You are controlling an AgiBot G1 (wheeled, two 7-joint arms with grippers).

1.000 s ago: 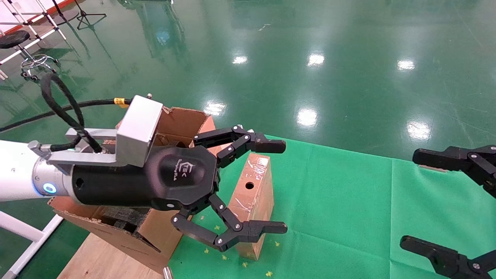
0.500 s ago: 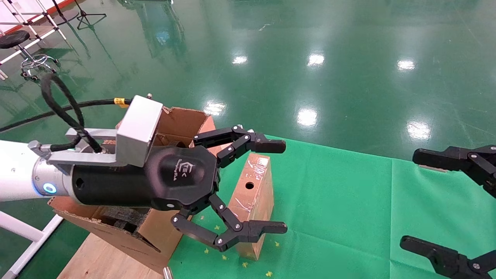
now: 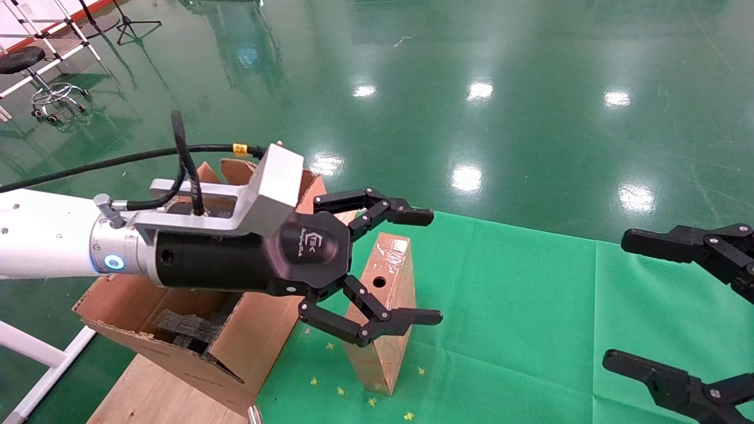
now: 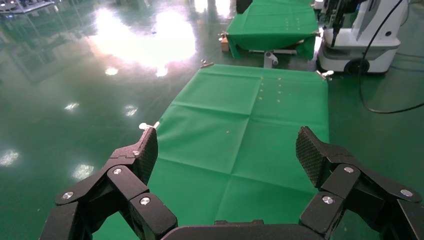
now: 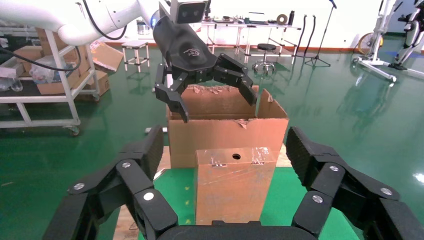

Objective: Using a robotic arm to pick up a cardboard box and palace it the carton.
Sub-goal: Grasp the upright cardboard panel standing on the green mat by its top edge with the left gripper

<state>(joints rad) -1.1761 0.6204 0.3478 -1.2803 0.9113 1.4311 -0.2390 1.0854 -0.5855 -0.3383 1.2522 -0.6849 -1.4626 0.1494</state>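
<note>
Black foam pieces [image 3: 187, 330] lay inside the carton [image 3: 259, 330]. Beside it, the taped cardboard box [image 3: 383, 306] stood upright, below the left gripper [image 3: 427, 268], spread wide and empty. The right gripper [image 3: 615, 303] was also spread wide.

The robotic arm [image 3: 53, 241], the left one, reaches level across the head view, its blue ring lit at the silver wrist. The left gripper [image 3: 433, 268] is spread wide, fingers [image 4: 142, 152] well apart, apparently gripping nothing. The right gripper [image 3: 624, 303] sits at the right edge, likewise spread, its arm out of view.
</note>
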